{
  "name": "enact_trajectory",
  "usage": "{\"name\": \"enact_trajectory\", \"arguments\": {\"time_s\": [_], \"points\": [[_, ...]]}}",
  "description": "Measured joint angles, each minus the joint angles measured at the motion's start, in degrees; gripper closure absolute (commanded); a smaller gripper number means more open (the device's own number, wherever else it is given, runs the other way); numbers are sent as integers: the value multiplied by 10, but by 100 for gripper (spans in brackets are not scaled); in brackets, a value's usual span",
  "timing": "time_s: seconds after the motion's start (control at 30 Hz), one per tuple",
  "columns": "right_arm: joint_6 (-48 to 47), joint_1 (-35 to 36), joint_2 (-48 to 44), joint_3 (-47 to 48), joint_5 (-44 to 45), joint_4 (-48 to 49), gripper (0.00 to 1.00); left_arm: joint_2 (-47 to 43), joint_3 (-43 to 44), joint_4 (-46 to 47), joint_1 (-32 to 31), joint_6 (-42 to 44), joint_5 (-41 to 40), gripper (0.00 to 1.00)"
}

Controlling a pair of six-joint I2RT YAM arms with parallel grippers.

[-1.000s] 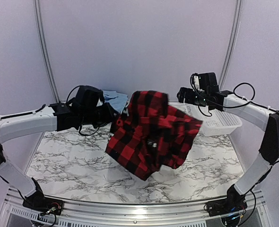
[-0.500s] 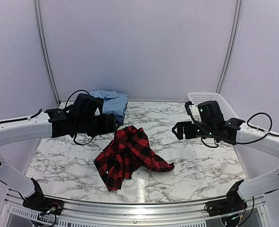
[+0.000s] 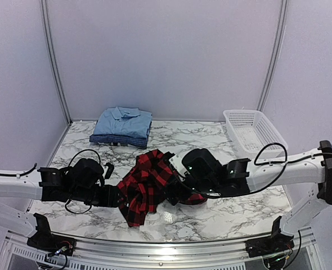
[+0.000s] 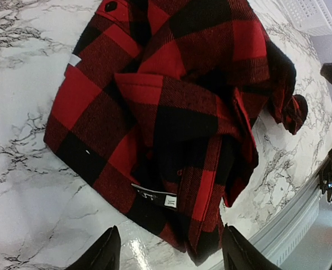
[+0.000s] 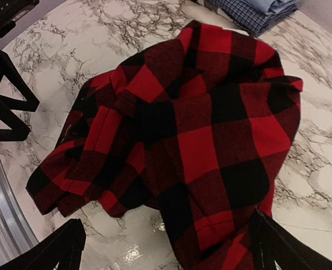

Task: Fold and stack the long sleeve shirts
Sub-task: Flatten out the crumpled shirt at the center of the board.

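Observation:
The red-and-black plaid shirt (image 3: 148,184) lies crumpled on the marble table near the front edge. My left gripper (image 3: 113,196) is low at its left side, open, and in the left wrist view the shirt (image 4: 171,101) has its hem and a white label just ahead of the left gripper (image 4: 171,254). My right gripper (image 3: 176,193) is at the shirt's right side, open. In the right wrist view the shirt (image 5: 205,129) reaches down between the spread fingers of the right gripper (image 5: 167,253). A light blue collared shirt (image 3: 124,118) lies folded on a dark blue checked one (image 3: 116,139) at the back left.
A white mesh basket (image 3: 254,133) stands at the back right. The table's metal front rail (image 3: 166,247) runs close below the plaid shirt. The folded blue stack (image 5: 261,11) shows at the far end of the right wrist view.
A second ago the plaid shirt hung in the air with the left gripper shut on it. It has dropped onto the table, and both arms have come down to its two sides with jaws open.

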Motion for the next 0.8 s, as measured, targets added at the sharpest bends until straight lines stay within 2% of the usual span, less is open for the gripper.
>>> {"name": "enact_trajectory", "arguments": {"time_s": [0.23,0.3,0.4,0.53,0.67,0.7,0.8], "points": [[1,22,109,73,31,23,11,26,-21,55,-24,-13,35,37],[7,22,133,89,46,25,16,48,-21,78,-29,-16,40,41],[18,22,154,100,66,29,26,79,-21,111,-34,-21,43,53],[34,22,163,103,91,29,48,123,-21,147,-41,-30,43,71],[49,18,169,113,112,28,75,147,-21,157,-44,-39,37,97],[54,17,169,114,115,28,81,147,-20,157,-44,-39,33,100],[59,11,168,114,123,26,97,133,-20,154,-45,-44,6,100]]}}
